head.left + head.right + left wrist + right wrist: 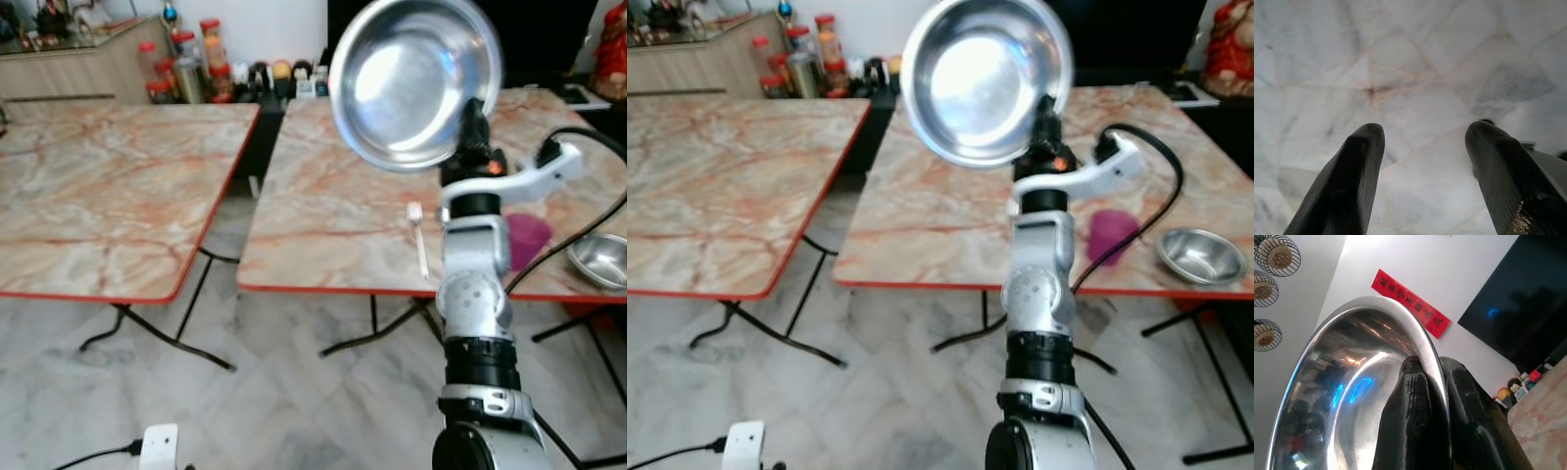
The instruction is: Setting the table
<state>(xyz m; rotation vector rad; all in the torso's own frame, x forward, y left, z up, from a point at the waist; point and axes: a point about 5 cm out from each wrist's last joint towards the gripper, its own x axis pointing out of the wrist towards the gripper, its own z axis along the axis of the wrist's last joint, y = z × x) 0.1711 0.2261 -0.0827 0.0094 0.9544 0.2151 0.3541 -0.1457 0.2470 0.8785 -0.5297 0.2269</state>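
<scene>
The right gripper (1432,382) has its jaws pinched on just the rim of the round shiny steel bowl (416,78), held high and tilted above the marble-patterned table (333,211), so it could pivot loose onto the white plastic fork (418,238).

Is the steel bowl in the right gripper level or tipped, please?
Tipped: the steel bowl stands on edge, its hollow facing the camera, rim pinched by the right gripper.

Right tool (1432,396) raised, clamped; left tool (1422,166) spread, hanging floorward.

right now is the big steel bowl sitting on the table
No, the right hand holds the big steel bowl by its rim, raised above the table.
</scene>
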